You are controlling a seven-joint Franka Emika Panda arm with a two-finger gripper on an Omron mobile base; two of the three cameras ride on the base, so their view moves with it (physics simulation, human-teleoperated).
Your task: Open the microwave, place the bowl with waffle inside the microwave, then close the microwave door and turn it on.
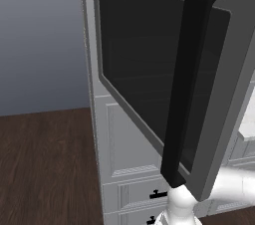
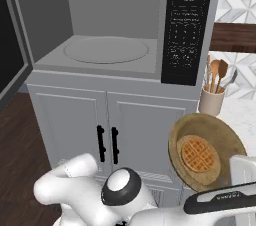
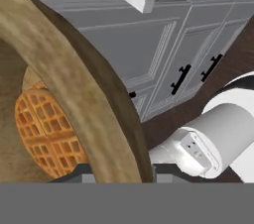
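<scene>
The microwave (image 2: 100, 30) was already open: across the top of the right base view its grey cavity stood bare, the round turntable (image 2: 106, 50) with nothing on it, the black control panel (image 2: 187, 25) to its right. The microwave door (image 1: 164, 74) was swung far out, taking up most of the left base view, its dark glass and long black bar handle (image 1: 187, 89) running from the upper right down toward the bottom centre. So I judged the first step done; still left were the loading, the closing and the switching on.

The bowl with waffle (image 2: 207, 152) was in the lower right of the right base view, below the cavity and off to its right, in front of the grey cabinet doors (image 2: 107, 130) and beneath the utensil crock (image 2: 212, 101). It was tipped steeply, nearly on edge, its open face turned toward the camera and its rim's long axis leaning from upper left to lower right; the waffle (image 2: 199, 154) lay flat against the inside. In the hand view the thick wooden rim arced through the left half, and my fingers (image 3: 119, 173) sat at the bottom edge on either side of that rim, narrowed onto it and holding the bowl.
</scene>
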